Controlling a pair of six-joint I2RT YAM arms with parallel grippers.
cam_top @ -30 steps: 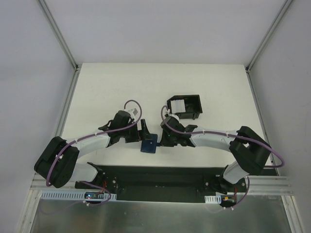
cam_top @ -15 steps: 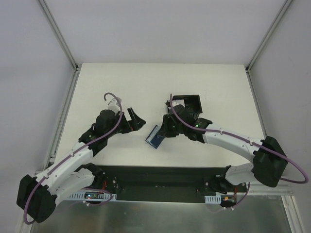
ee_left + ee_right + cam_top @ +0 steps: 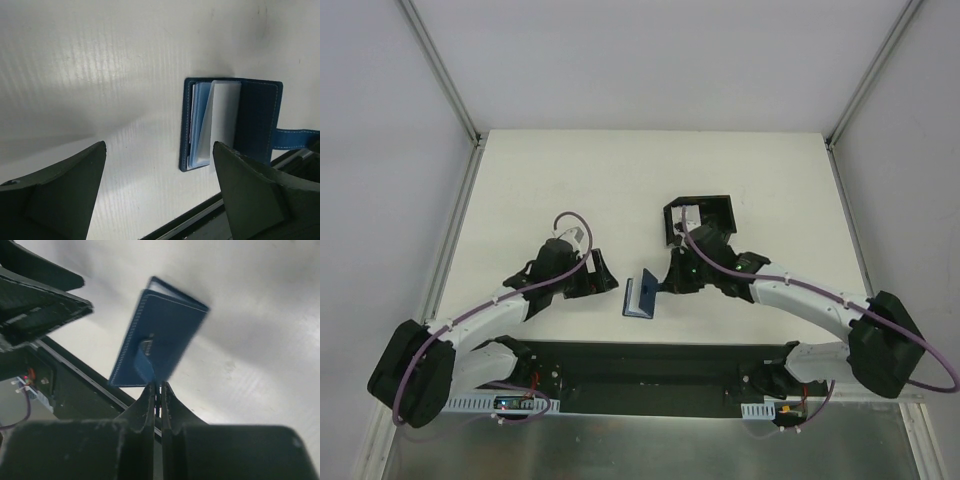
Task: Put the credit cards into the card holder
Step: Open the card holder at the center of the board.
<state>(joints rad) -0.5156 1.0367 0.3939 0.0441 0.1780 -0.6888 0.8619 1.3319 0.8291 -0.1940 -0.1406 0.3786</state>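
Note:
The dark blue card holder (image 3: 639, 298) lies open on the white table between my grippers. In the left wrist view the card holder (image 3: 260, 117) shows light blue inner slots (image 3: 200, 125), and translucent plastic sleeves stand tilted in its fold. My right gripper (image 3: 666, 287) is shut on the holder's blue snap strap (image 3: 145, 365) and holds one flap (image 3: 165, 330) raised. My left gripper (image 3: 606, 279) is open and empty, just left of the holder and not touching it; its fingers (image 3: 65, 190) frame bare table. White cards (image 3: 690, 215) lie in the black box.
The black open-topped box (image 3: 718, 210) stands behind the right gripper. The black mounting strip (image 3: 640, 362) runs along the table's near edge, close below the holder. The left gripper's fingers (image 3: 40, 305) show at the top left of the right wrist view.
The left gripper came away from the holder, then moved back close on its left. The right gripper kept hold of the strap, and the holder has shifted slightly toward the near edge.

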